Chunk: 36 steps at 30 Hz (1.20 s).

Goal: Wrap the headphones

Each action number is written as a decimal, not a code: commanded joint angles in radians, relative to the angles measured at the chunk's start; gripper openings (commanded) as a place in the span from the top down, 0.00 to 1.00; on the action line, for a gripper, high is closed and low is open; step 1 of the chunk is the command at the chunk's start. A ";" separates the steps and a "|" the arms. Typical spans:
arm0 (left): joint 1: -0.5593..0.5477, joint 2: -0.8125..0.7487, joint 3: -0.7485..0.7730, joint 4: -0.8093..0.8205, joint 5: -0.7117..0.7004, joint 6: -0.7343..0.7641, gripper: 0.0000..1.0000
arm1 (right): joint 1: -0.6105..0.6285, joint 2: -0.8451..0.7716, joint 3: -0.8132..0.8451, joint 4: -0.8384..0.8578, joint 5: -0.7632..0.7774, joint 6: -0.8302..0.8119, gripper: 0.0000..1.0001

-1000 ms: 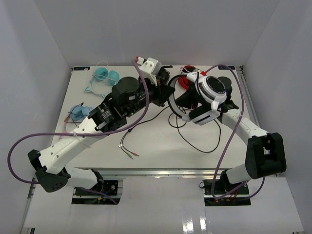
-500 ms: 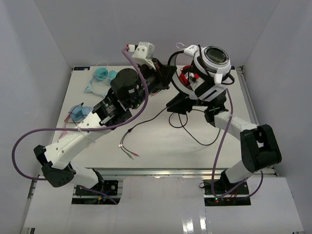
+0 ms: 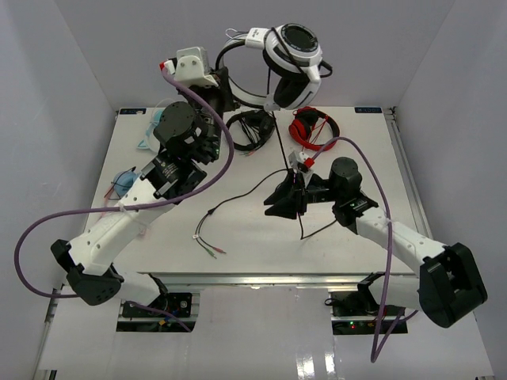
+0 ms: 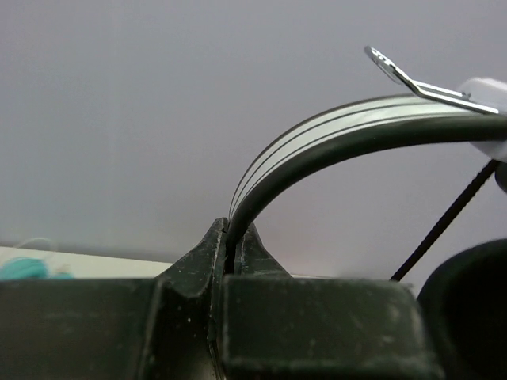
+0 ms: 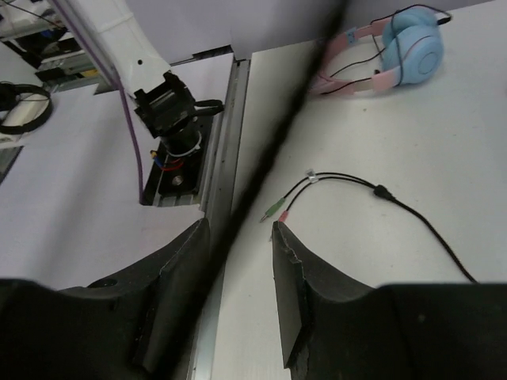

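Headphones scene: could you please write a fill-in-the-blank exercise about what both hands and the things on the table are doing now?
1. The left hand grips the white headphones by the ___.
2. Between the open fingers of the right hand runs the thin black ___.
3. In the top view, just right of the black headphones lies a ___ pair.
4. The coloured plugs rest on the ___.
Missing words: headband, cable, red, table.
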 commanded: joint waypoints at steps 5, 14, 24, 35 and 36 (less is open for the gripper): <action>0.198 -0.008 -0.062 0.093 -0.126 0.091 1.00 | 0.074 -0.065 0.173 -0.583 0.392 -0.476 0.92; 0.183 0.068 -0.343 -0.086 0.003 0.121 1.00 | 0.135 -0.055 0.503 -0.906 1.083 -0.824 0.92; 0.149 0.047 -0.451 -0.358 0.298 0.022 1.00 | 0.151 -0.012 0.534 -0.826 1.309 -0.960 0.90; 0.149 -0.059 -0.573 -0.417 0.563 0.035 1.00 | 0.087 -0.033 0.438 -0.684 1.326 -0.934 0.74; 0.149 -0.066 -0.582 -0.419 0.583 0.037 1.00 | 0.076 -0.032 0.438 -0.683 1.308 -0.922 0.71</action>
